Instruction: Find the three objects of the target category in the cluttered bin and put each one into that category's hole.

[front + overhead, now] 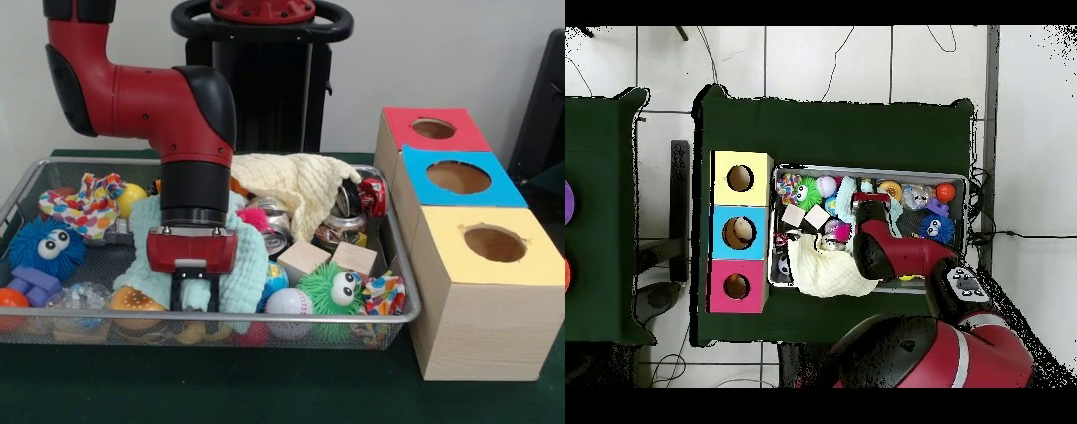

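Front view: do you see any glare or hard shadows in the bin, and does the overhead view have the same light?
Front view: soft, even light, no hard shadows in the bin; small glints on the metal cans, a pale sheen on the red arm. Overhead view: the white floor looks very bright beside the dark green table.

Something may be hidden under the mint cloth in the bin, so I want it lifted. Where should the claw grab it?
Probably a raised fold near the front of the mint cloth, taken straight from above. It lies rumpled over other toys with no firm edge, and the rim of the bin and the crowded neighbours block a sideways approach. The claw is already down at that part.
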